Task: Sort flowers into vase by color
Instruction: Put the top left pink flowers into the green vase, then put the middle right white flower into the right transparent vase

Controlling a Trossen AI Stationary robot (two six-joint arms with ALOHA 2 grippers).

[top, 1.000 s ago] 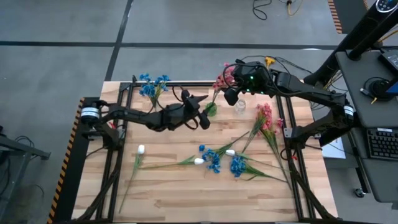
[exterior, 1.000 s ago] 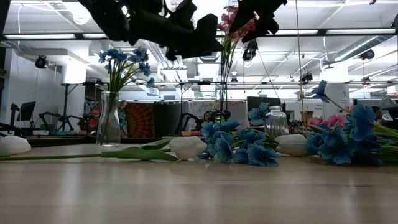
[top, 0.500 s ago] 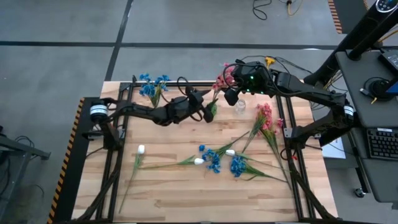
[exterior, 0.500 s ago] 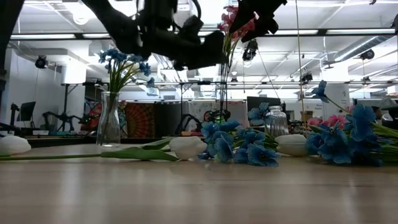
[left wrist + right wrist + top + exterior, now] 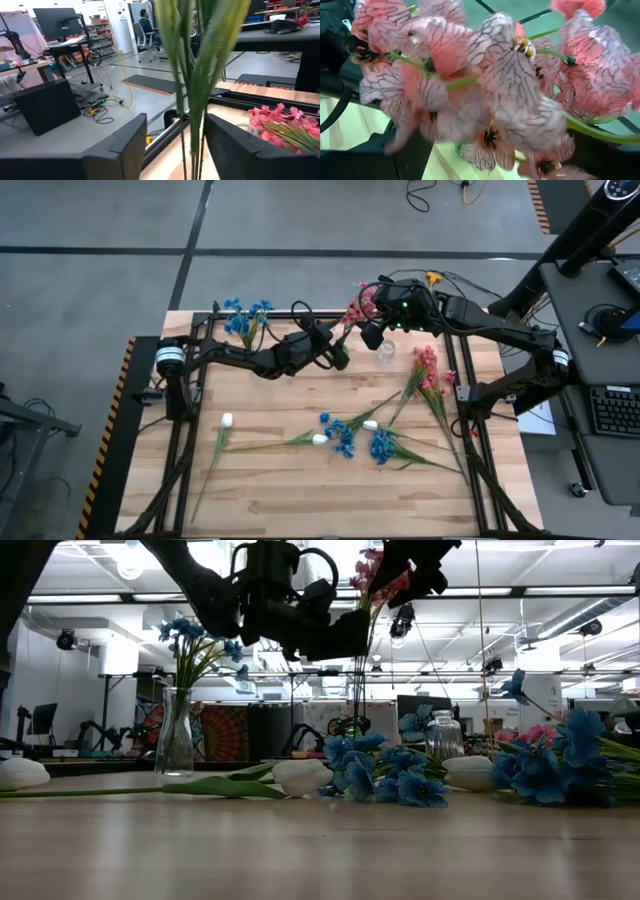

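The left gripper (image 5: 338, 355) hung above the far middle of the table, its fingers (image 5: 120, 145) apart on either side of a bunch of upright green stems (image 5: 192, 100) and not pressing them, with a gap showing on each side. The right gripper (image 5: 368, 332) was close by to its right, raised higher, with a pink sprig (image 5: 354, 308) at its fingers; its wrist camera was filled with pink blossoms (image 5: 485, 85), and its jaws stood wide, though whether they actually pinched the stem could not be made out. In the low view the two grippers sat near the top, the left gripper (image 5: 335, 635) just beside the pink sprig's stem (image 5: 362, 660), which ran down toward the far edge of the table.

Outward from there, a small clear vase (image 5: 386, 352) stood just to the right of both grippers. At the far left of the wooden table (image 5: 280, 500) a glass vase (image 5: 175, 735) held blue flowers (image 5: 245, 318) upright (the only sprigs already sorted, it seemed). More pink flowers (image 5: 427, 375) lay along the right side. In the middle of the table lay loose blue sprigs (image 5: 362, 442) mixed with two white buds (image 5: 345, 432), and another white bud (image 5: 227, 421) on a long stem lay toward the left. Both dark arms reached in from the table's two sides.
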